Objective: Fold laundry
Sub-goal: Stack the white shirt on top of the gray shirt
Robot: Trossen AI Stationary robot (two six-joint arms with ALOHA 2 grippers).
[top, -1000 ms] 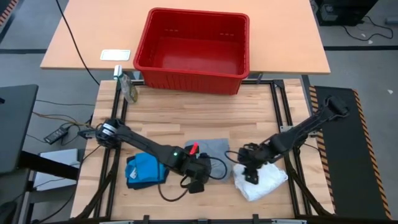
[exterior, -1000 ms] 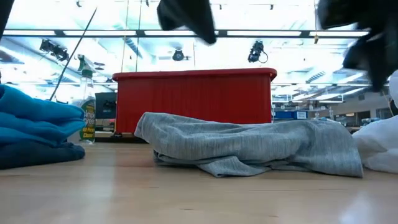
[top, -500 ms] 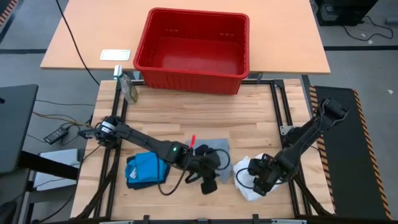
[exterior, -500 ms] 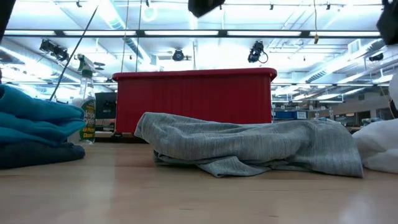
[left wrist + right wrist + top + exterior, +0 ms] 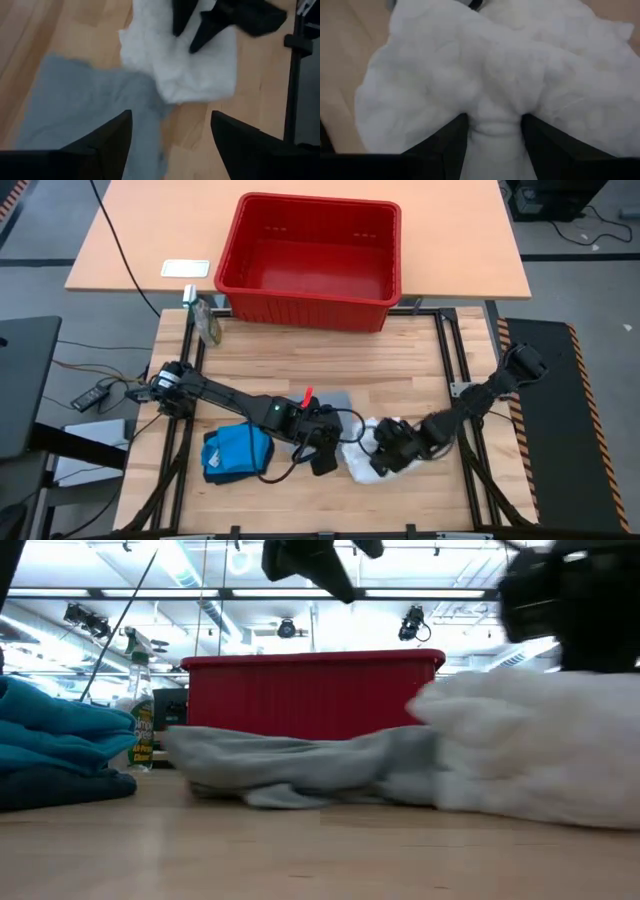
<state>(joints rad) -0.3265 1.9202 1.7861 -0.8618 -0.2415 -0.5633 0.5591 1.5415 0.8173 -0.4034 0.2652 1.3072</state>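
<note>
The white garment (image 5: 358, 458) lies bunched on the table at the middle front, and my right gripper (image 5: 388, 446) is shut on it. Its left edge (image 5: 150, 75) lies against the light grey garment (image 5: 85, 105), which is spread flat on the wood. My left gripper (image 5: 170, 120) hangs open above the grey garment's near edge, with nothing between its fingers. At the front left the bright blue garment (image 5: 55, 730) rests folded on top of the dark navy one (image 5: 60, 790). My right gripper pinches a gathered ridge of the white garment (image 5: 492, 112) between its two fingers (image 5: 445, 142); several layers bulge out on both sides. The fingers come in low from the table's right. The garment rests on the table, heaped and slack.
The red plastic basket (image 5: 310, 250) stands on the farther table behind the work surface. A spray bottle (image 5: 205, 318) stands at the far left corner. Bare wood lies between the basket and the garments, and at the front right.
My left gripper has opened and risen a little. My right gripper has dragged the white garment along the table toward the left, until it lies against the grey one. The grey garment now lies flatter.
</note>
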